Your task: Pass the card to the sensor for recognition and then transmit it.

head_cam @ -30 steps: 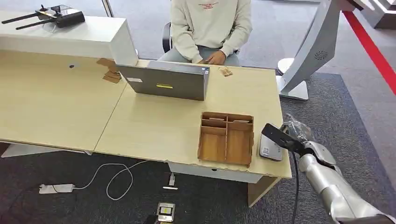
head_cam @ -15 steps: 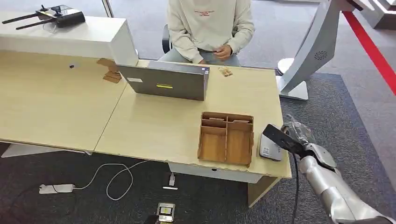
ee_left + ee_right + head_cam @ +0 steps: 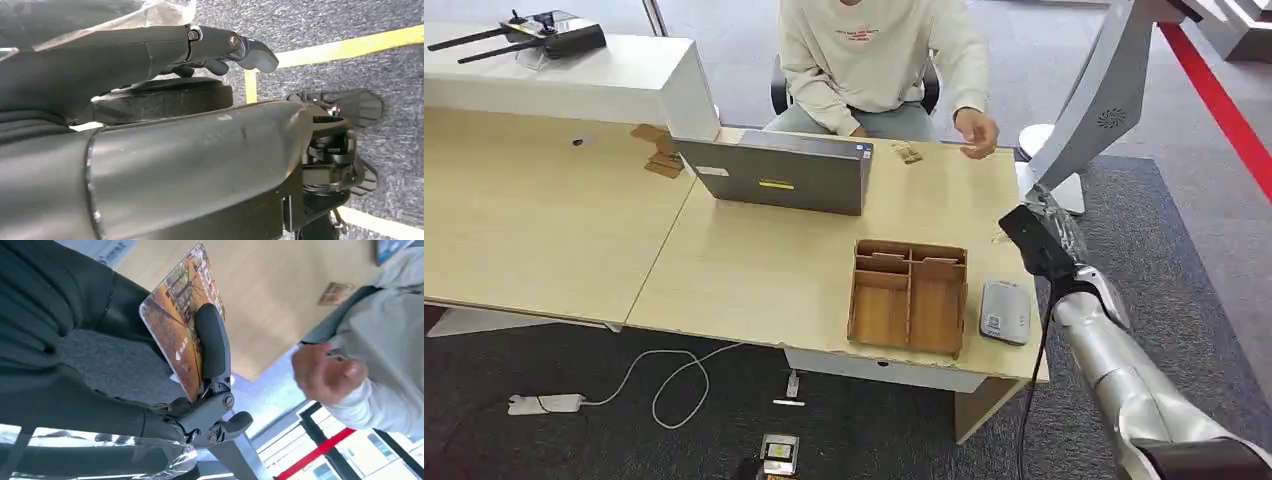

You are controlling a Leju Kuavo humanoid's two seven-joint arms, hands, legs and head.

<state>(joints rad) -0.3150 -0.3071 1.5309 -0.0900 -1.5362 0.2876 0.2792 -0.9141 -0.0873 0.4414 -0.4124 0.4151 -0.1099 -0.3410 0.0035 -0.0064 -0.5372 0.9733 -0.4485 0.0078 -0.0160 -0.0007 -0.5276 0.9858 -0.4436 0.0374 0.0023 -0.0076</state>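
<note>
My right hand point(image 3: 1052, 262) pinches the card point(image 3: 182, 337), orange autumn picture with white print, above the tabletop's point(image 3: 774, 265) right edge; my left hand point(image 3: 220, 47) hangs with fingers loosely curled, holding nothing.

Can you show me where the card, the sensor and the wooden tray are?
card point(image 3: 175, 325), right wrist view, its orange picture face.
sensor point(image 3: 1006, 311), head view, its grey top.
wooden tray point(image 3: 909, 345), head view, its near wall.

- The person's sweatshirt point(image 3: 874, 50) carries small red lettering across the chest, too small to read.
- The laptop point(image 3: 776, 176) lid bears a yellow sticker and a white one, print illegible.
- The card point(image 3: 181, 342) shows white characters, not legible.
</note>
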